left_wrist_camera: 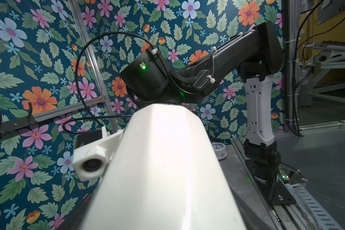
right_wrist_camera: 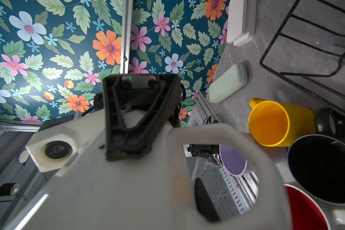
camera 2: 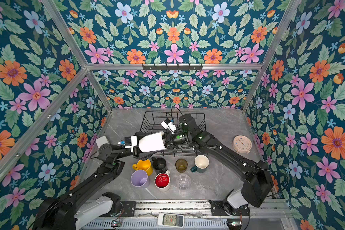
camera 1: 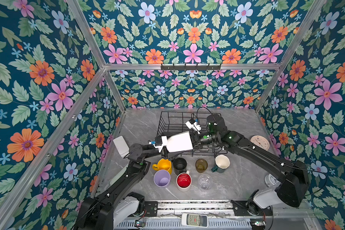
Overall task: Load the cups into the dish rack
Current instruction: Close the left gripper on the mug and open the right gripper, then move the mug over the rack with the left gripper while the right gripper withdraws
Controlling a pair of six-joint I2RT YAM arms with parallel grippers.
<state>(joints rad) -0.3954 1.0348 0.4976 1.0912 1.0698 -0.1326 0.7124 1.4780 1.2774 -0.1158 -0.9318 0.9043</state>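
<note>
The white mug (camera 1: 179, 142) hangs on its side in the air above the front part of the dish rack (camera 1: 167, 119), caught between both arms. The left hand (camera 1: 166, 148) clamps its body with fingers (right_wrist_camera: 127, 143) set wide, while the right hand (camera 1: 193, 141) has a finger through the handle, pinching or not I cannot tell. On the desk (camera 1: 237, 179) just before the rack stand the yellow mug (camera 1: 163, 165), black mug (camera 1: 180, 165), amber tumbler (camera 1: 201, 165), green-and-white mug (camera 1: 221, 162), lilac tumbler (camera 1: 162, 178), red-lined mug (camera 1: 183, 181) and clear glass (camera 1: 205, 181).
</note>
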